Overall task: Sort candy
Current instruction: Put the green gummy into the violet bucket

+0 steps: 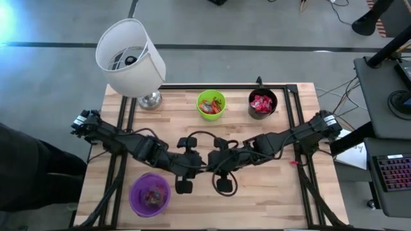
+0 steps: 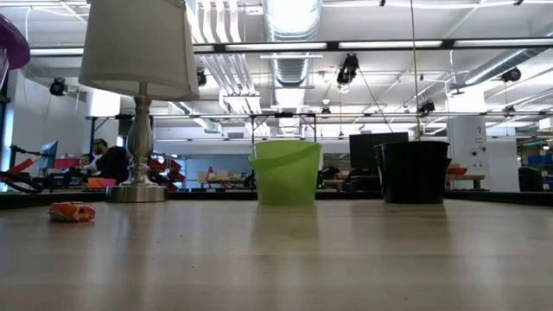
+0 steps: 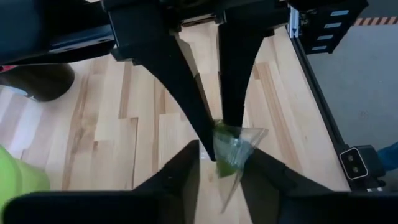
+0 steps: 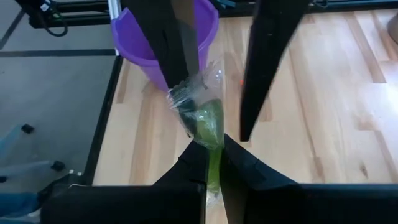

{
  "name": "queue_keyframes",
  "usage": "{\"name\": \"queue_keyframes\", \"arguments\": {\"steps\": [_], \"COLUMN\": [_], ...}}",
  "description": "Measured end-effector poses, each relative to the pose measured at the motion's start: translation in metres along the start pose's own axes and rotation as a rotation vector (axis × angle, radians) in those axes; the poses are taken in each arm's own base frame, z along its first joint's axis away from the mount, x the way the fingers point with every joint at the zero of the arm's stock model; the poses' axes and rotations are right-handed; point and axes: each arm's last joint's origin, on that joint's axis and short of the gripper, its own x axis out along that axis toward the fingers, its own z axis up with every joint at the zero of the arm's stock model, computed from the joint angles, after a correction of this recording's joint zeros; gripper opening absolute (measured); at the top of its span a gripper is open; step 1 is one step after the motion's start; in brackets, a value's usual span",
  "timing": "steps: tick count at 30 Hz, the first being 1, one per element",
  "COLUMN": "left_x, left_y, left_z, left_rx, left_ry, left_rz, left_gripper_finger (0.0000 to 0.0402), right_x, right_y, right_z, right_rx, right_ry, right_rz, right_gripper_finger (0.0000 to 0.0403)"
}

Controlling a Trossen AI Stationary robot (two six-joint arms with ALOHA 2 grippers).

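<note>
Right gripper [image 4: 212, 163] pinches green candy [image 4: 207, 122], hidden from overhead.

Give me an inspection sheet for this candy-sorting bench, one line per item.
Surface: wooden table, no spills seen.
Job's things: candy in green cup, black cup, purple cup; green candy held above table; orange candy loose.
Clutter: lamp at a far corner.
Grippers: right gripper shut on green candy; left gripper open around it.
Cables: cables loop over both arms.
Surroundings: keyboard beside table; person far behind.
</note>
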Motion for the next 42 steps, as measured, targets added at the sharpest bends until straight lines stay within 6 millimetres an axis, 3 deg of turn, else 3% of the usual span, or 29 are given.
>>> {"name": "queue_keyframes", "arguments": {"steps": [7,15,23,32,37,42], "left_x": [0.001,0.001,0.001,-0.005,-0.014,-0.031], "left_y": [0.002,0.002,0.003,0.003,-0.007,-0.024], "left_z": [0.000,0.000,-0.001,-0.024,-0.036,-0.053], "left_rx": [-0.004,-0.015,-0.041,-0.195,-0.284,-0.303], "left_ry": [0.002,0.001,0.016,0.287,0.478,0.646], "left_rz": [0.002,0.001,0.003,-0.091,-0.236,-0.253], "left_gripper_finger": [0.0010,0.0006,0.0002,0.0001,0.0001,0.0001], "right_x": [0.000,0.001,0.001,0.001,0.001,0.000], "right_y": [0.000,0.000,-0.005,-0.007,-0.009,-0.011], "right_z": [0.000,0.000,0.000,-0.006,-0.012,-0.018], "right_rx": [0.010,0.053,0.044,0.033,0.028,0.058], "right_ry": [0.002,0.009,0.021,0.079,0.147,0.203], "right_rz": [-0.004,0.017,0.028,0.010,-0.012,-0.032], "right_gripper_finger": [0.0013,0.0017,0.0080,0.0139,0.0148,0.0146]}}
